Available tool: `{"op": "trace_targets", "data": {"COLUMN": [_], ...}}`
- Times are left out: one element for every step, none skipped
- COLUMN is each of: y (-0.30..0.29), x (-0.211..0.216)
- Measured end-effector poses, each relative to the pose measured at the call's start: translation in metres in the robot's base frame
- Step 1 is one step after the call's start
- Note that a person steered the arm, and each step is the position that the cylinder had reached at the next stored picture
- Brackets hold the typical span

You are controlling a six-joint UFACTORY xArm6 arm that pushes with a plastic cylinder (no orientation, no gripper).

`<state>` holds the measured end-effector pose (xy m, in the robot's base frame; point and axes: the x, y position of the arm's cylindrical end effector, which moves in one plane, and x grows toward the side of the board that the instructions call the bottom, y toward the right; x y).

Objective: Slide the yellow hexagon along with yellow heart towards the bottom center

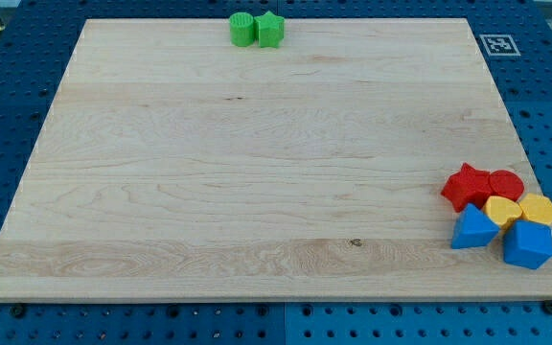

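The yellow heart [502,210] and the yellow hexagon [539,208] lie side by side near the board's right edge, low in the view. They touch each other inside a tight cluster of blocks. A red star [465,186] and a red round block [506,184] sit just above them. A blue triangle [473,230] and a blue block [528,245] sit just below them. A dark bit of my tip shows at the right edge of the view.
A green round block [243,29] and a green star [270,30] touch each other at the top edge of the wooden board [257,172]. A fiducial marker [498,43] is past the board's top right corner. Blue pegboard surrounds the board.
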<state>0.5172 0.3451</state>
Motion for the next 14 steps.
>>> {"op": "trace_targets", "data": {"y": [0.000,0.000,0.000,-0.007,-0.018,-0.033,-0.046,-0.062,-0.075,-0.088,-0.099,-0.101,-0.105,-0.112], "x": [0.021,0.033,0.042,0.042,0.042,0.041,0.036,0.028,0.028,0.028,0.028,0.028,0.030,0.032]}}
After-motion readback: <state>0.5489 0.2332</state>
